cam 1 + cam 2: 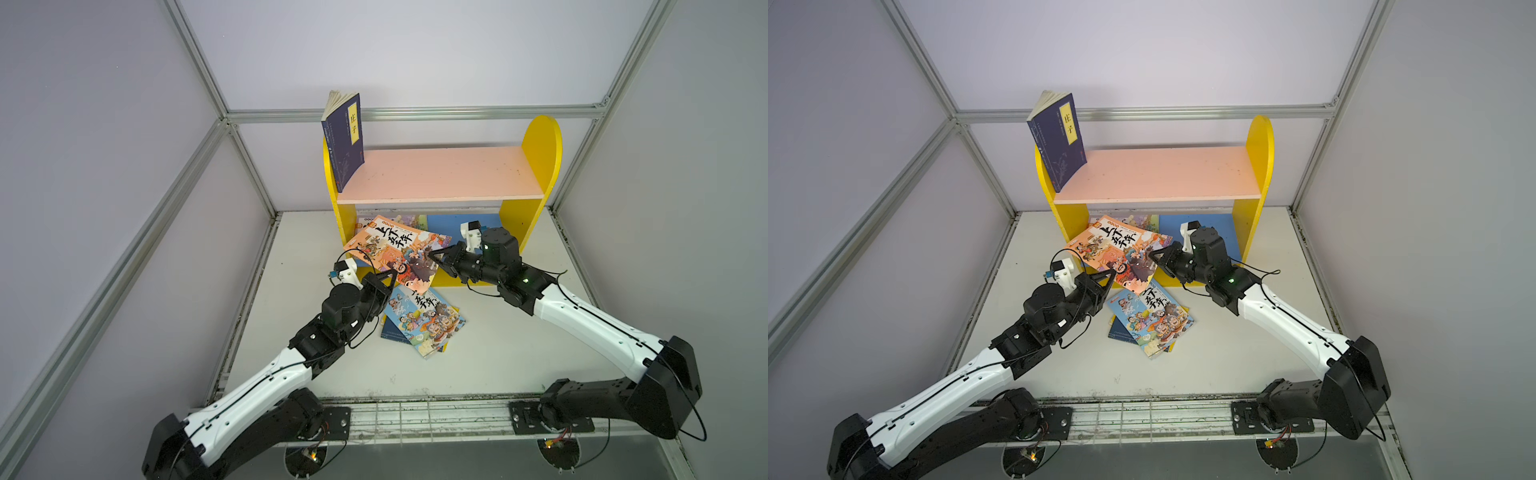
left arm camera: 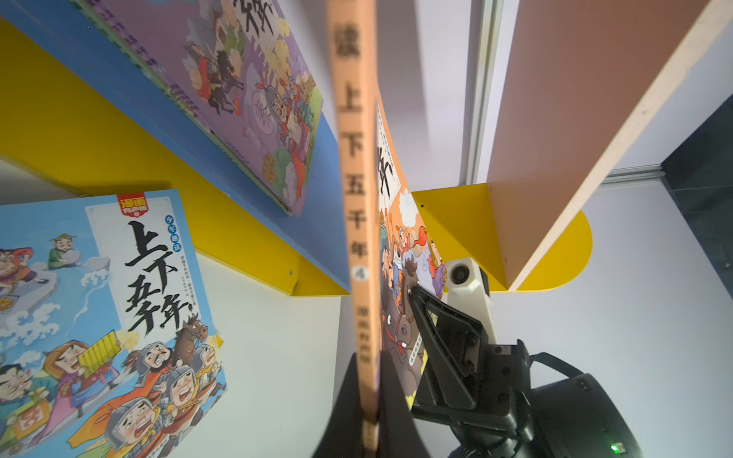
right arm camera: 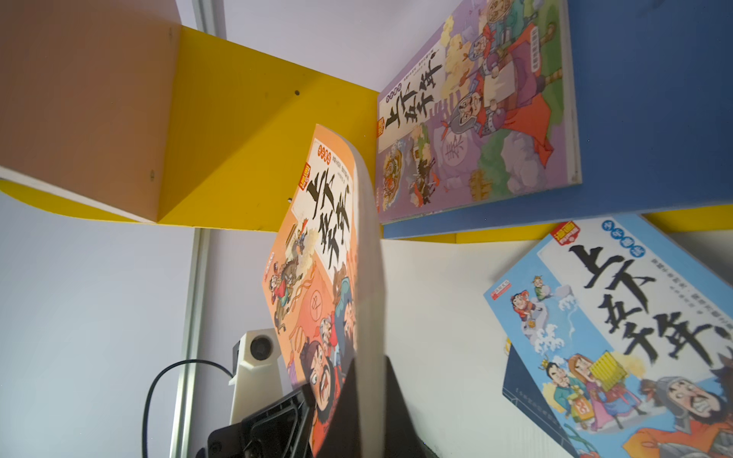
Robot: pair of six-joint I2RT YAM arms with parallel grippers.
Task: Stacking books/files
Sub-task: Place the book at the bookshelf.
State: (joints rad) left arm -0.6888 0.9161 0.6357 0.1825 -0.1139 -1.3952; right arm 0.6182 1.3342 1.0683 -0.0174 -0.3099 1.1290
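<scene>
Before the shelf, both jaws clamp the orange book (opposite edges).

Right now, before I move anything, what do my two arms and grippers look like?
Both match. The left arm and right arm have white shells between bulky black joint housings, with thin black cables along them. The left gripper and right gripper are black with tapering, triangular fingers. Each wrist carries a white camera mount. Green lights glow on the right arm.

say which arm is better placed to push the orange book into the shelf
right, probably: both grippers are shut on the orange book, but the right gripper sits nearer the shelf opening than the left gripper
</scene>
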